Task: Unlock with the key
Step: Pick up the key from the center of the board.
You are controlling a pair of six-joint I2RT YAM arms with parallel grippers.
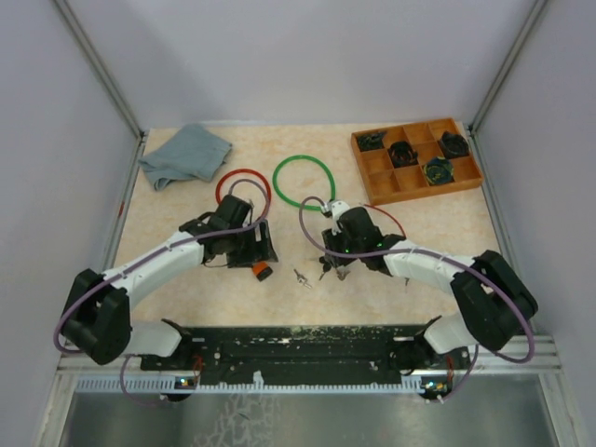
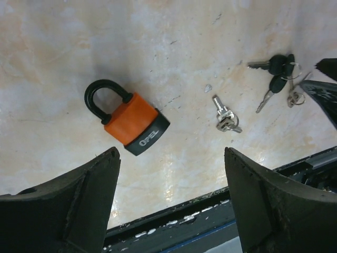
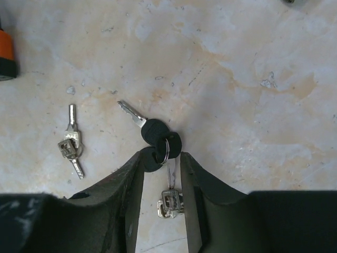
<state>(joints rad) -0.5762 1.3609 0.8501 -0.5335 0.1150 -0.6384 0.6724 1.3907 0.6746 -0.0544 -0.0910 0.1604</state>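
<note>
Your right gripper (image 3: 162, 157) has its fingers drawn to a narrow gap straddling the ring of the black-headed keys (image 3: 156, 136). One key head is tucked against the left finger; you cannot tell whether the keys are actually pinched. Your left gripper (image 2: 171, 158) is spread wide, touches nothing, and hangs over the orange padlock (image 2: 131, 122). The padlock lies flat on the table (image 2: 174, 37) with its black shackle seated in the body. A small silver key set (image 2: 227, 118) lies between the padlock and the black-headed keys, apart from both. The table is pale, marbled beige, enclosed by plain grey walls. Toward its far edge are a grey-blue cloth (image 1: 184, 155), a red ring (image 1: 220, 186), a green ring (image 1: 279, 186) and a wooden compartment tray (image 1: 377, 177) with dark items in several cells.
</note>
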